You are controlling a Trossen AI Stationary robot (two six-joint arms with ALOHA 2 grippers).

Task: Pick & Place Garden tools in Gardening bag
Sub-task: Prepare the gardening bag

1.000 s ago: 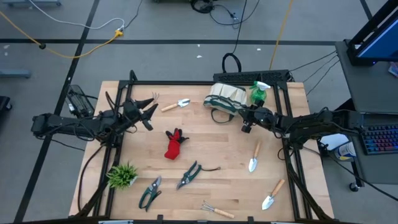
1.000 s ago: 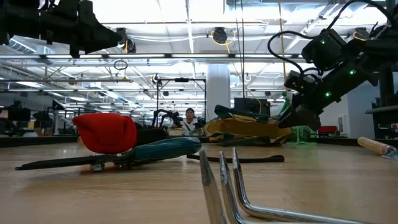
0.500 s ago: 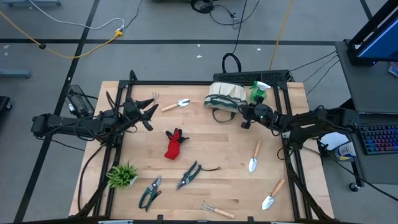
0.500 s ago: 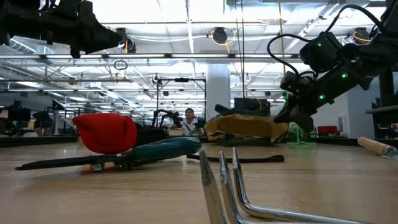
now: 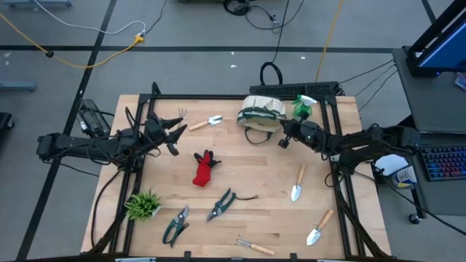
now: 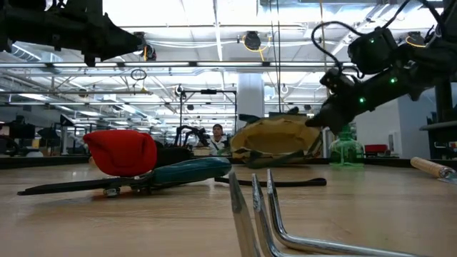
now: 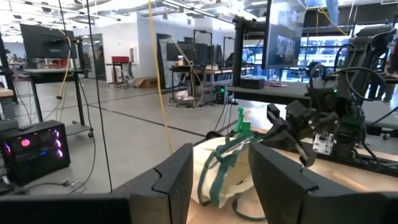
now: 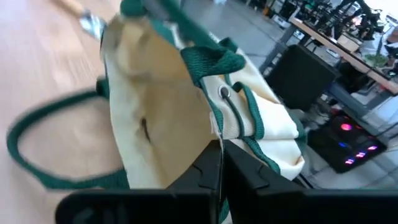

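The cream gardening bag (image 5: 262, 113) with green trim stands at the table's far middle, with my right gripper (image 5: 282, 140) shut on its rim. A green spray bottle (image 5: 302, 108) stands right of it. Around the table lie a trowel (image 5: 206, 122), a red glove (image 5: 204, 169), pruning shears (image 5: 220, 204), more shears (image 5: 175, 224), a hand rake (image 5: 255, 246) and two trowels (image 5: 297, 183) (image 5: 319, 228). My left gripper (image 5: 171, 135) hovers open at the far left, holding nothing. My right gripper pinches the bag's green-trimmed rim (image 8: 217, 134) between its two fingers, on the side nearest the table's right edge. The fingers come nearly level from the right. The rim is pulled up (image 6: 308, 125) and the mouth gapes, while the bag's bottom rests on the table.
A spiky green plant tuft (image 5: 143, 205) sits near the front left. A small rake (image 5: 180, 113) lies by my left gripper. Black frame rails (image 5: 342, 196) run along the table's sides. The bag's loose green handle loop (image 5: 256, 137) lies on the wood.
My right gripper has shut on the bag's rim, tipped upward and drawn it up a little toward the far edge. The bag, which lay flattened, now stands taller with its mouth open; its bottom has stayed in place.
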